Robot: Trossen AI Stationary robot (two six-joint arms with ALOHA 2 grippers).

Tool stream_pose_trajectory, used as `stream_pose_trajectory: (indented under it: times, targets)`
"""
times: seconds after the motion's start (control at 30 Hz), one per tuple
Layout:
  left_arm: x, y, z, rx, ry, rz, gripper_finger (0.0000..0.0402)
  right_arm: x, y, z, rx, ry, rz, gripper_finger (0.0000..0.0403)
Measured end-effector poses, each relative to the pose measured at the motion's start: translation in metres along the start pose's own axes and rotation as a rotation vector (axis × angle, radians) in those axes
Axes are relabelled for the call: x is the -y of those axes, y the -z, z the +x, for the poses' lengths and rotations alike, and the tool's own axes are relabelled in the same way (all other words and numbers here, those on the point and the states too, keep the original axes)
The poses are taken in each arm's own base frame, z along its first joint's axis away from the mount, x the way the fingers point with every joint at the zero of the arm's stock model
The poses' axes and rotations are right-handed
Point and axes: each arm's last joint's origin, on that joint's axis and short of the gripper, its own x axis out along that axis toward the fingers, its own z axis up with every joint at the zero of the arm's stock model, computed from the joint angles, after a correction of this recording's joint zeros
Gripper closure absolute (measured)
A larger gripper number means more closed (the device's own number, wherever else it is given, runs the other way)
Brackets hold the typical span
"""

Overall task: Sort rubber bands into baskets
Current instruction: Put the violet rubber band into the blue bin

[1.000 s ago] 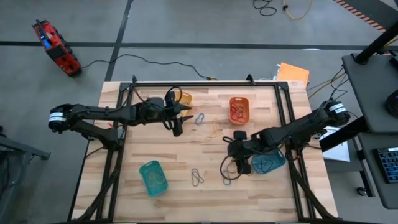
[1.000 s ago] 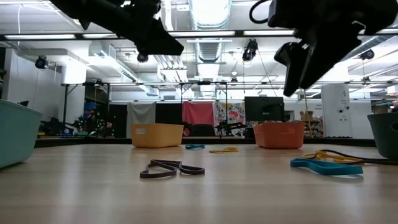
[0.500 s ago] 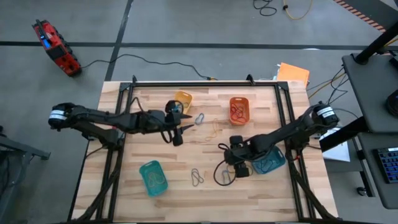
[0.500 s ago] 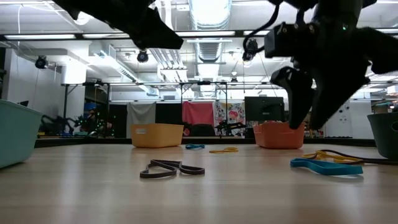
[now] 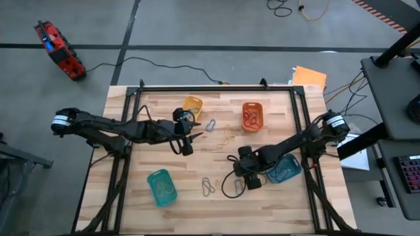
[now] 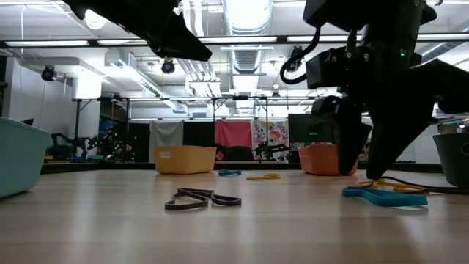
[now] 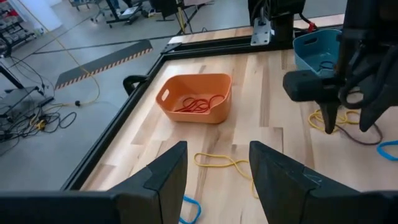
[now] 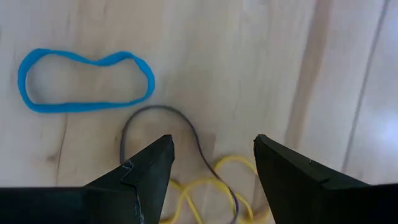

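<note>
Your right gripper (image 5: 237, 178) hovers beside the blue basket (image 5: 286, 172) (left gripper (image 5: 190, 136) sits mid-table, near the yellow basket (image 5: 193, 103)).

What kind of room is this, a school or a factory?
Probably a robot lab or workshop. Two dark robot arms work over a light wooden table holding small plastic baskets and rubber bands, and the low view shows long ceiling lights and workbenches behind.

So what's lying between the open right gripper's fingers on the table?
In the right wrist view, a thin grey rubber band and yellow rubber bands on bare wood.
</note>
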Motion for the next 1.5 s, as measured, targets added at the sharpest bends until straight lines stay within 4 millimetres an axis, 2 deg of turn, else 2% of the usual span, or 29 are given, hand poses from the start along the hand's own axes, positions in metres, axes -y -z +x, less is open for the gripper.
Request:
stream_pose_trajectory:
  times: [0.17, 0.33, 0.77, 1.03, 1.5]
  targets:
    - [0.0, 0.0, 0.0, -0.001, 0.0, -0.003, 0.0245, -0.001, 0.0, 0.013, -0.023, -0.018, -0.043, 0.019]
    - [0.0, 0.0, 0.0, -0.001, 0.0, -0.007, 0.0245, -0.002, 0.0, 0.019, -0.037, -0.02, -0.074, 0.022]
    - [0.004, 0.007, 0.009, -0.037, 0.002, -0.001, 0.0245, -0.002, -0.001, 0.022, -0.026, -0.001, -0.099, 0.0386]
    - [0.005, 0.007, 0.011, -0.039, 0.002, -0.003, 0.0245, 0.0, -0.003, 0.014, 0.003, 0.032, -0.089, 0.0394]
    - [0.004, 0.006, 0.011, -0.03, -0.014, -0.007, 0.0245, 0.002, -0.028, -0.032, 0.191, 0.084, -0.08, 0.0394]
